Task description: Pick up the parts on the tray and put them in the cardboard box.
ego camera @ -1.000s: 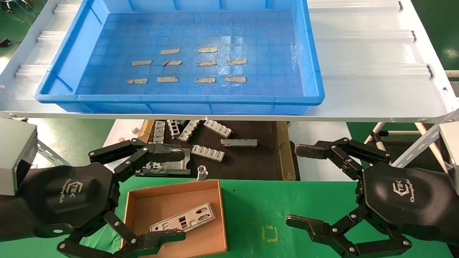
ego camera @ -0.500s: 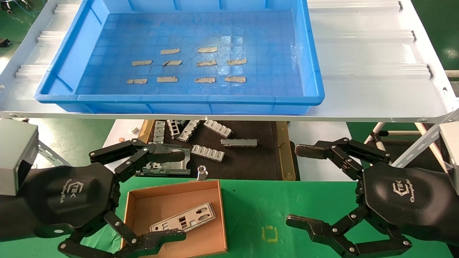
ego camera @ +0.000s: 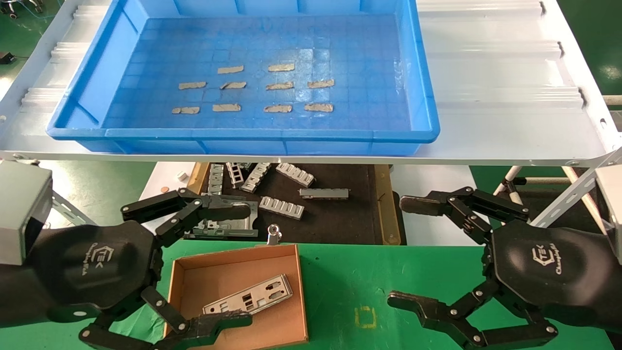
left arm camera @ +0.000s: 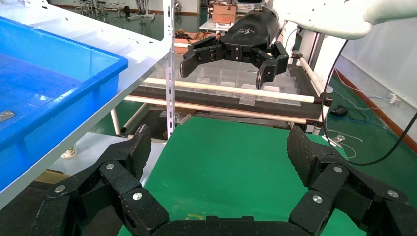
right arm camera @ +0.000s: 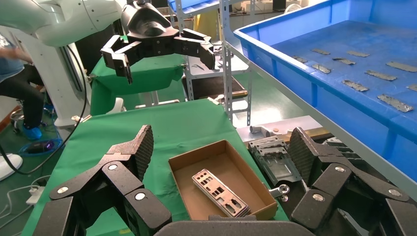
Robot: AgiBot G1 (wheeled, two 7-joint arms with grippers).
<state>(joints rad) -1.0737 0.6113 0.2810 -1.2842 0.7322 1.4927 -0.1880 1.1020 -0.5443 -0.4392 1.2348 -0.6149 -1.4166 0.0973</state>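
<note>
Hovering high over the green counter (ego camera: 340,272), the left pincer (ego camera: 214,265) and right pincer (ego camera: 403,253) both stand wide open and empty, either side of the cardboard box (ego camera: 291,272). One silver part (ego camera: 249,295) lies flat inside the box. The blue tray (ego camera: 243,133) on the shelf above shows only tan tape strips (ego camera: 277,109), no plates. By my judgement the transfer looks finished; any next move means checking the tray for remaining parts.
</note>
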